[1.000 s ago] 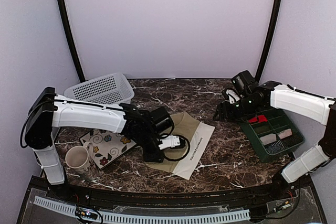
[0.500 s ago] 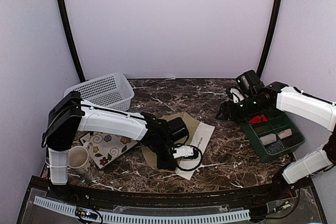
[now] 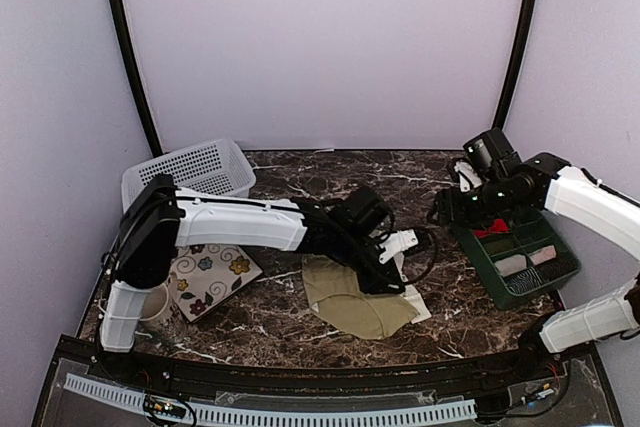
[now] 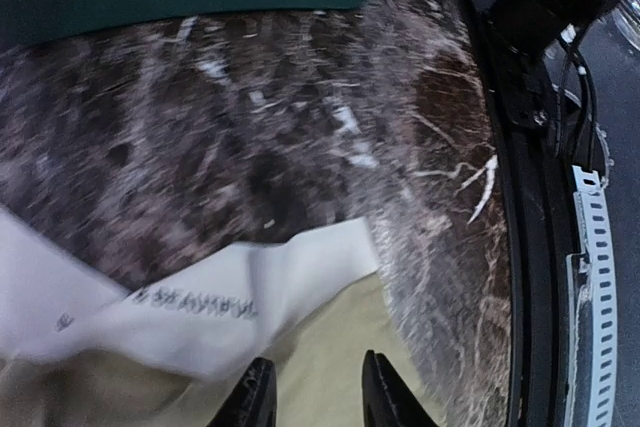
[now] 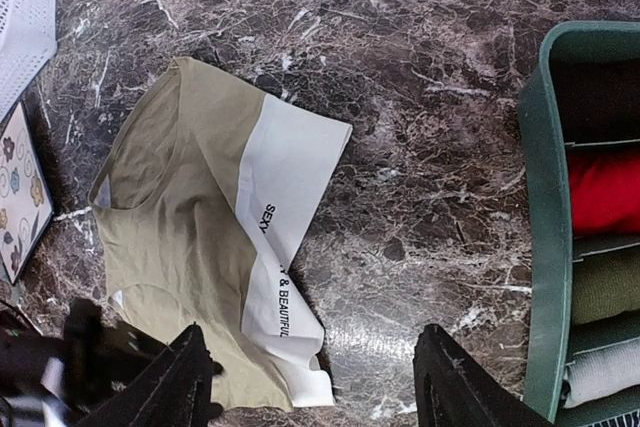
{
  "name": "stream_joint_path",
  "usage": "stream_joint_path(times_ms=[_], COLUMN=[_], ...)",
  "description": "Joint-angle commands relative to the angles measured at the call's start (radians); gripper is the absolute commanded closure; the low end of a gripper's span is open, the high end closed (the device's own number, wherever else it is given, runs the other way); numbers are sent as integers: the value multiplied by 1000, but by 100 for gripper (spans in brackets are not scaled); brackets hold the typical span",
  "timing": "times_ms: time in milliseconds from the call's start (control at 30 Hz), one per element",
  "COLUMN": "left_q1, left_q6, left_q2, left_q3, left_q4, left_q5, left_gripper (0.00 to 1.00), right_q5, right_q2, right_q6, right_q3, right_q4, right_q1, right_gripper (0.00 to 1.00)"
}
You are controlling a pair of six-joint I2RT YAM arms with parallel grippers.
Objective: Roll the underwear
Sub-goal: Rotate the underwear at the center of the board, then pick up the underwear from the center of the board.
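On the table (image 5: 420, 197) the olive-khaki, white-banded cloth underwear (image 5: 180, 227) is lying flat, well apart from the green divided tray (image 5: 535, 247) | left end effector (image 4: 315, 377), slightly parted and empty, is hovering over it, likely to begin rolling | right end effector (image 5: 310, 337), wide open, is idling near the tray.

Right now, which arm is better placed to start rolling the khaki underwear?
Left. The left gripper is open right above the underwear, at its white waistband. The right gripper, also open, is apart from the cloth, beside the green box.
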Motion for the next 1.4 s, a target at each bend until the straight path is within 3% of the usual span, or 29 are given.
stream_joint_path(times_ms=[0,200,467,667,800,933,1000,1100,1167,1367], left_q1=[115,208,232,214,122,-23,-34,15,126,261], left_q6=[-52,-2,21,-25,-79,-127,-177,-198,-234,-304], left_q2=[-229,-207,-202,-323,-415,-561,-661,-783,-796,-670], left_q3=[-208,-253,-380,-587,-737,-853,-870,-862,-833,-695], left_q4=[93,-6,-114,-116,-179,-229,-191,-94,-41,-109], left_q5=[-137,-335,-392,-311,-261,-64,3,10,29,-244], left_gripper=[67,68,71,76,78,77,76,70,68,68], right_q5=[-36,-78,-85,-77,-81,-82,-87,-97,-106,-139], right_q2=[-24,-28,-5,5,15,21,16,9,9,60], right_q6=[34,81,97,104,106,112,124,146,165,223], right_q3=[-20,-81,-98,-97,-108,-132,-151,-183,-206,-273], right_q4=[40,107,118,114,115,119,124,133,147,237], right_q1=[-1,34,80,96,100,114,124,149,168,261], right_gripper=[33,35,36,36,36,37,39,42,45,57])
